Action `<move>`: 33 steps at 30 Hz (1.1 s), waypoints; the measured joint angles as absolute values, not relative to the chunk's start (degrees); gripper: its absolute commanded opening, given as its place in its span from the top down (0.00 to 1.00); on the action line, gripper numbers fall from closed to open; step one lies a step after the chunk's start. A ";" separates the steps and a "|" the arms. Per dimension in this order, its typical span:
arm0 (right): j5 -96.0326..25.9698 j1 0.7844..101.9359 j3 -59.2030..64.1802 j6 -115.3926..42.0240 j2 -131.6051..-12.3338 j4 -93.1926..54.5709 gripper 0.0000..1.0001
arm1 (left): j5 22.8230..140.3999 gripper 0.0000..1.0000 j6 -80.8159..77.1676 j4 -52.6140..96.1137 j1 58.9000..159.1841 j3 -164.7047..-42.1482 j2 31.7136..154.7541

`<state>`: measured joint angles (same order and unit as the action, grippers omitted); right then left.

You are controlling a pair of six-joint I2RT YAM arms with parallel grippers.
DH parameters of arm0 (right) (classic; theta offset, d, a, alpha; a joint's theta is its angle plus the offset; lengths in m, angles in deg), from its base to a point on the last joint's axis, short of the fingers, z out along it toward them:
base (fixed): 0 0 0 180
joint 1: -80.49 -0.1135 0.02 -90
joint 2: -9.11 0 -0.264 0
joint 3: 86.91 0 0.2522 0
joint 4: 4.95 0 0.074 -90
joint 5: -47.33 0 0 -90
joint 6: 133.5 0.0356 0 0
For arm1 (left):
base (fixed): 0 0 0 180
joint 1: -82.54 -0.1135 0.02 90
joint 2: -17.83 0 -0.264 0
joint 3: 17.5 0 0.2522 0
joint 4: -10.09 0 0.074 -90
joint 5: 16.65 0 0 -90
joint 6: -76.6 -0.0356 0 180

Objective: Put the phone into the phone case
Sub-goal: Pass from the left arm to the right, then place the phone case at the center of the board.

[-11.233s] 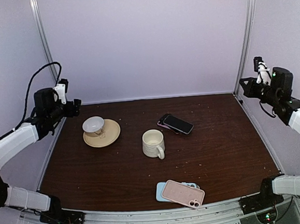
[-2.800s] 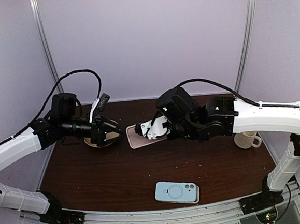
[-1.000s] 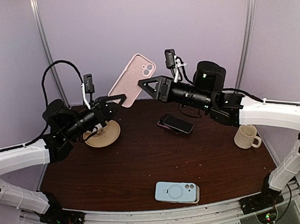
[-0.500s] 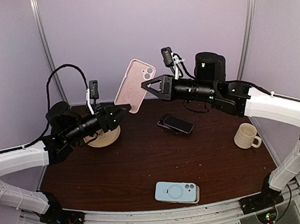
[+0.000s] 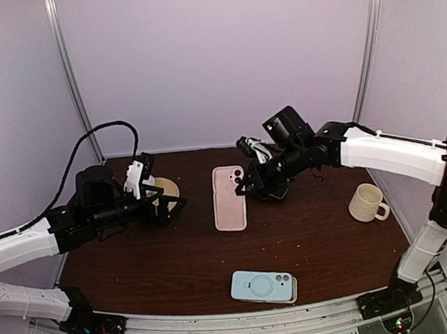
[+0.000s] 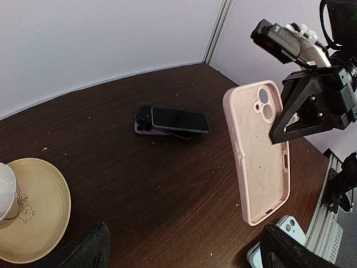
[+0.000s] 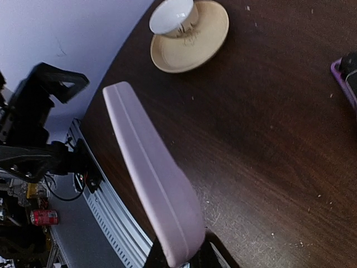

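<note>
So right now the right gripper [image 5: 243, 185] is clamped on the pink phone case [image 5: 229, 199], pinching its edge up by the camera cut-out. The case hangs roughly upright over the middle of the table [image 5: 322, 240], cut-out end up, with its open inside facing the left arm. The left gripper [image 5: 168, 208] sits just left of it with its fingers spread wide, nothing in them and not touching the case. The black phone [image 6: 179, 119] isn't in the case yet. It's lying screen up on some purple thing [image 6: 146, 129] toward the far middle, behind the right gripper. There's also a saucer [image 6: 30, 220] with a white cup [image 7: 174, 13] on the far left, a cream mug [image 5: 366, 201] on the right, and a blue phone case [image 5: 262, 285] at the near edge.
</note>
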<state>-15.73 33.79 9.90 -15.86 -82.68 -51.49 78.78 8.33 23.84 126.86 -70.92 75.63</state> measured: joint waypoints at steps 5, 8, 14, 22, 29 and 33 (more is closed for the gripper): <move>-11.10 35.98 9.40 -15.80 -92.86 -53.50 1.00 | 77.49 0.03 6.91 28.41 126.86 -70.92 77.01; -9.02 37.88 9.40 -15.80 -97.04 -53.70 1.00 | 77.12 0.02 6.15 29.92 126.86 -70.92 77.42; -6.49 40.39 9.42 -15.84 -101.54 -53.70 1.00 | 76.57 0.02 4.64 31.21 126.86 -70.94 77.42; -5.20 41.75 8.96 -15.82 -105.34 -53.65 0.88 | 75.48 0.02 2.98 32.41 126.86 -71.03 77.40; -6.71 42.62 8.94 -15.51 -107.88 -53.41 0.75 | 75.00 0.03 2.69 32.78 126.86 -71.03 77.40; -8.63 42.66 8.61 -14.86 -108.82 -53.46 0.66 | 74.85 0.02 2.65 32.98 126.86 -71.03 77.40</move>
<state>-8.63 42.66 8.61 -14.86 -108.82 -53.46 74.85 2.65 32.98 126.86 -71.03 77.40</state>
